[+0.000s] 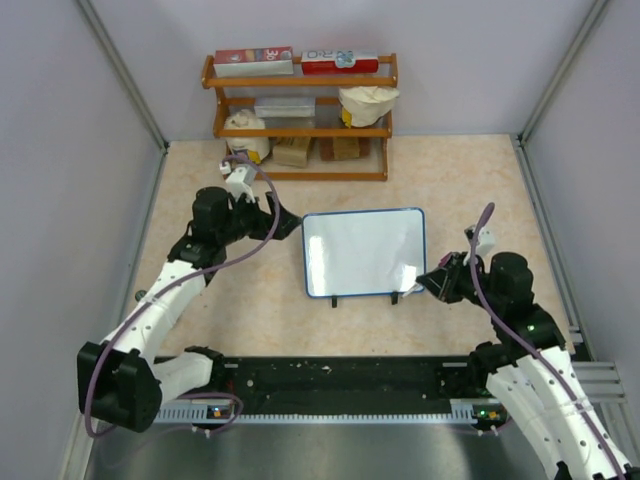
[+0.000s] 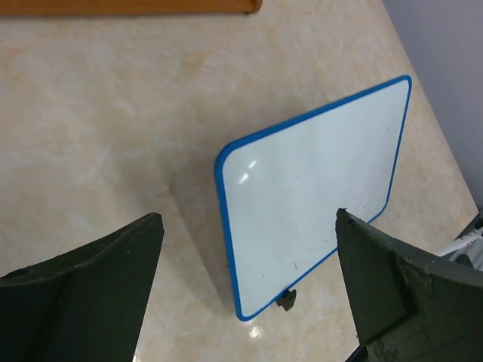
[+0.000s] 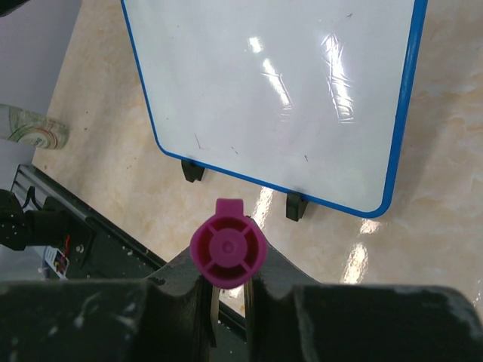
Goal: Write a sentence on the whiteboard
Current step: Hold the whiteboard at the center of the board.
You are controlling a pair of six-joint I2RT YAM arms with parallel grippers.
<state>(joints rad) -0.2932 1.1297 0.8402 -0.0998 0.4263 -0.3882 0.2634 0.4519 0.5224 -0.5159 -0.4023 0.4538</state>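
Observation:
The whiteboard (image 1: 362, 252), blue-framed with two black feet, stands mid-table with a blank face; it also shows in the left wrist view (image 2: 317, 188) and the right wrist view (image 3: 279, 90). My left gripper (image 1: 283, 224) is open and empty beside the board's far left corner, and its jaws (image 2: 249, 226) stand wide apart above the board's edge. My right gripper (image 1: 434, 283) is near the board's front right foot, apart from it. It is shut on a marker with a magenta cap (image 3: 228, 249), the cap end pointing at the camera.
A wooden shelf (image 1: 300, 120) with boxes and bags stands at the back against the wall. A black rail (image 1: 340, 385) runs along the near edge between the arm bases. Grey walls close in the left and right sides.

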